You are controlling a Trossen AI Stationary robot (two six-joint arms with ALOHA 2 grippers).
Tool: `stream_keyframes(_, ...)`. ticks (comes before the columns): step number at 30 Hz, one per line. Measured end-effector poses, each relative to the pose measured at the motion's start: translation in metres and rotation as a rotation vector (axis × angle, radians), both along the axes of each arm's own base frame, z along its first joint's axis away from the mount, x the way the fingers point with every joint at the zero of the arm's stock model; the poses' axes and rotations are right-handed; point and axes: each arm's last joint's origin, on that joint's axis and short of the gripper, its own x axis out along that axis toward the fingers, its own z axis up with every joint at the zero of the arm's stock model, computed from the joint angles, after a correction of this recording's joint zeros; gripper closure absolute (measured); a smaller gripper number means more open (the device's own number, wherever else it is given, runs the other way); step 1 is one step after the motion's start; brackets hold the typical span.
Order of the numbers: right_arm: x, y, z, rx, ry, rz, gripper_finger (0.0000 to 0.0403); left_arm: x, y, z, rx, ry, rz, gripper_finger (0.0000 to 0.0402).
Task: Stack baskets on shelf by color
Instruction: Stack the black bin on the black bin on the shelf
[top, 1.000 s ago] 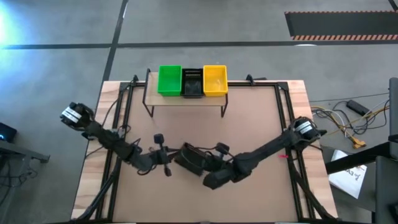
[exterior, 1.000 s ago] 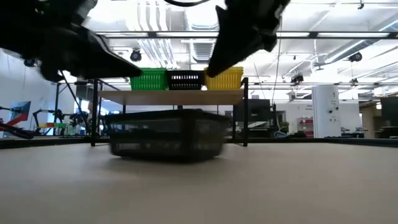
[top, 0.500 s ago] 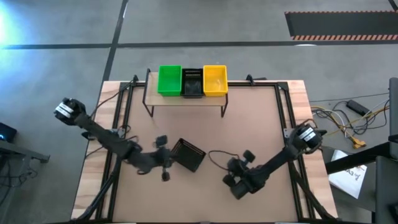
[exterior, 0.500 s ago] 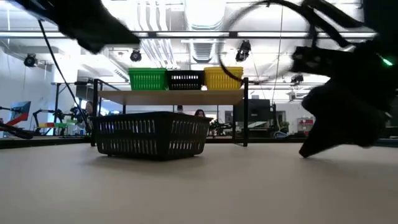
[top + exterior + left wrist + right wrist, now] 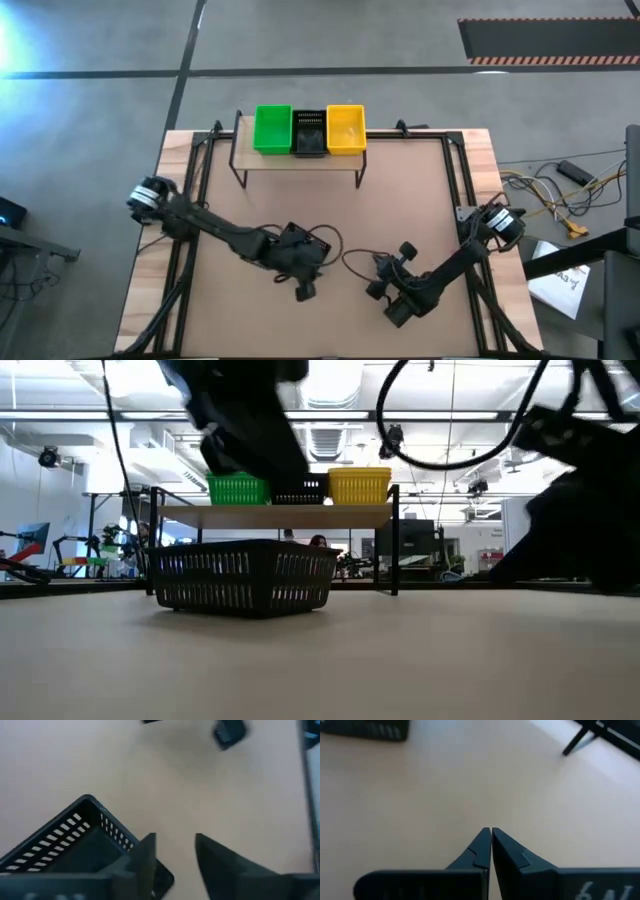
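On the light-wood shelf (image 5: 300,160) at the table's far side stand a green basket (image 5: 272,130), a black basket (image 5: 309,132) and a yellow basket (image 5: 346,130), side by side. Another black perforated basket (image 5: 245,575) rests upright by its bottom on the tabletop, in front of the shelf. My left gripper (image 5: 175,850) is open and hovers above this basket's corner (image 5: 95,805), clear of it in the low view. To the basket's right, my right gripper (image 5: 491,837) is shut low over the bare table, with nothing between its fingers.
Black frame rails (image 5: 462,190) run along the table's left and right edges. Loose cables (image 5: 555,195) lie beyond the right edge. Bare tabletop (image 5: 400,200) stretches between the shelf and the arms.
My right gripper has drawn away from the black basket toward the table's right and near edges. The basket, blurred a second ago, now stands still on the table. My left gripper has swung toward the right and come over the basket.
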Motion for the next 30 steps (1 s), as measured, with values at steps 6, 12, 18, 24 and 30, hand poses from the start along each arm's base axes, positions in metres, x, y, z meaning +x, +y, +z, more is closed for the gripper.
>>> stream_keyframes(6,-0.011,0.019,0.000,0.022,-0.055,0.061,0.0394,0.023,0.004,-0.032,0.017,0.152,0.082,0.0202)
stream_keyframes(12,-0.024,0.050,0.004,0.044,-0.231,0.164,0.0394,0.033,0.004,-0.045,0.187,0.297,0.133,0.0223)
stream_keyframes(18,-0.038,0.082,0.011,0.050,-0.401,0.276,0.0394,0.037,0.001,-0.048,0.225,0.331,0.048,0.0311)
stream_keyframes(24,-0.037,0.106,0.016,0.050,-0.467,0.372,0.0394,0.023,-0.009,-0.027,0.236,0.358,-0.042,0.0394)
stream_keyframes(30,-0.029,0.117,0.012,0.006,-0.461,0.401,0.0394,-0.015,-0.036,0.046,0.279,0.256,-0.203,0.0401)
